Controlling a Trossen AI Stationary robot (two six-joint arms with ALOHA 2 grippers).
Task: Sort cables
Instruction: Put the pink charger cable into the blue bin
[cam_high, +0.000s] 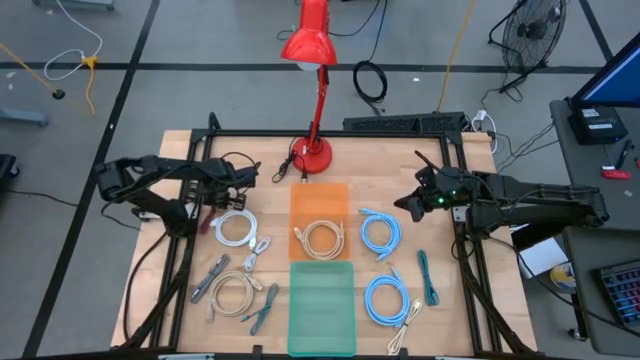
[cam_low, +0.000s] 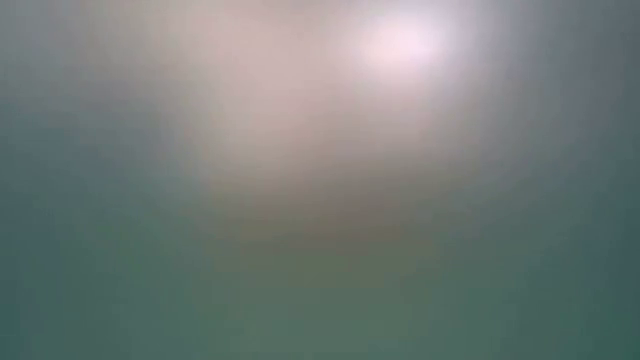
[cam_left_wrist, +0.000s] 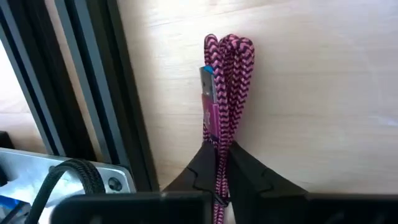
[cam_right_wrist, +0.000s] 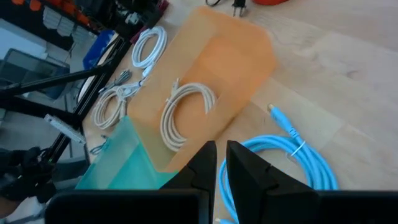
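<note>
Worktop (cam_high: 450, 300): wooden, cables spread around orange mat (cam_high: 320, 228).
Left pincer (cam_left_wrist: 222, 163): nine o'clock edge, clamped on pink braided cable (cam_left_wrist: 227, 74).
Right pincer (cam_right_wrist: 221, 163): three o'clock, closed, empty.

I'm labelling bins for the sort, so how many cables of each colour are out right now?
Light-blue coils: 2
Beige coils: 2
White coil: 1
Green bundles: 2
Short grey or whitish bundles: 3
Pink braided cable: 1
Total: 11
</note>
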